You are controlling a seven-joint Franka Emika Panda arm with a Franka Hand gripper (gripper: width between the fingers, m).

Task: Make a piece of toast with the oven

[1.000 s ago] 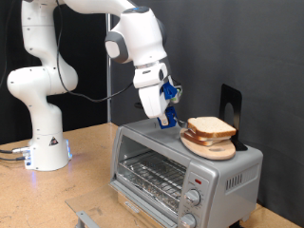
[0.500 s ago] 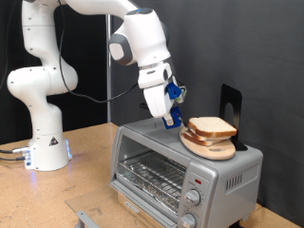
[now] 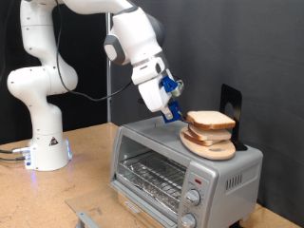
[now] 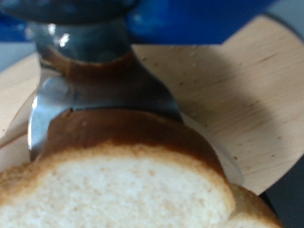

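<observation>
On top of the oven, the round board carries the toast, which looks slightly raised at its left edge. The gripper meets that edge from the exterior view's left; its fingers are not closed on the slice. Inside the oven, its glass door open, only the wire rack shows.
</observation>
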